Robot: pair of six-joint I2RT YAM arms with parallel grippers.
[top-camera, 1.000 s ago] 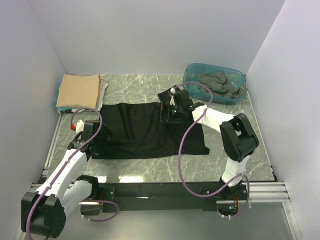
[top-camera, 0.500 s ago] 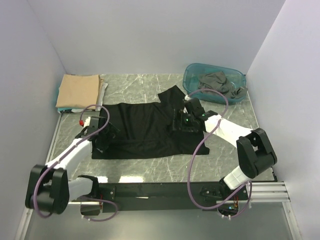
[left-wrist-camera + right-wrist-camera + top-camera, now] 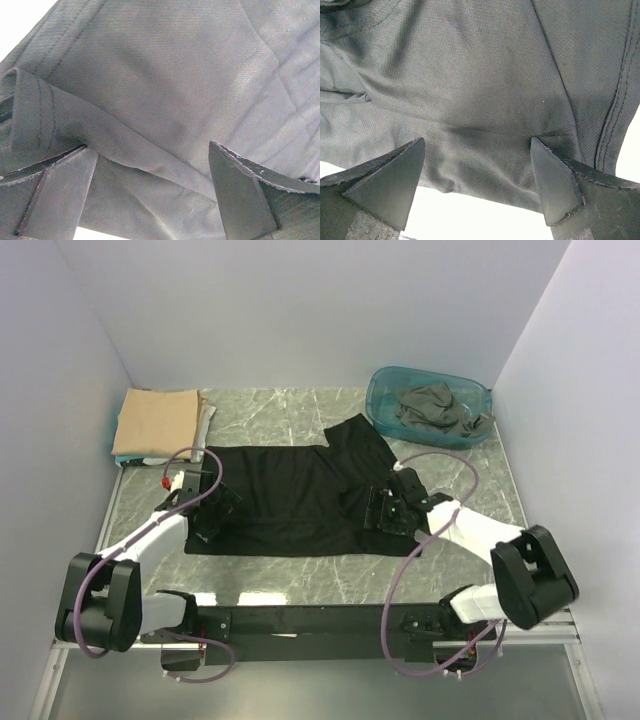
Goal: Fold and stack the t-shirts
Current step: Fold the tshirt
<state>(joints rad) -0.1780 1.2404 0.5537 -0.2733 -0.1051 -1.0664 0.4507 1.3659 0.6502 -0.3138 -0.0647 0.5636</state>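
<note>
Black t-shirt (image 3: 290,495) lies spread flat, left pincer (image 3: 150,170) and right pincer (image 3: 475,170) both gaping over its ends.

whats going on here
Two arms are working on a black shirt spread on the table. The left gripper and right gripper are open, low over its left and right ends, not yet closed on it. A folded tan shirt lies back left; a grey shirt sits in the tub.

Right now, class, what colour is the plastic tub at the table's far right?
The tub is translucent teal, clearest in the top external view.
</note>
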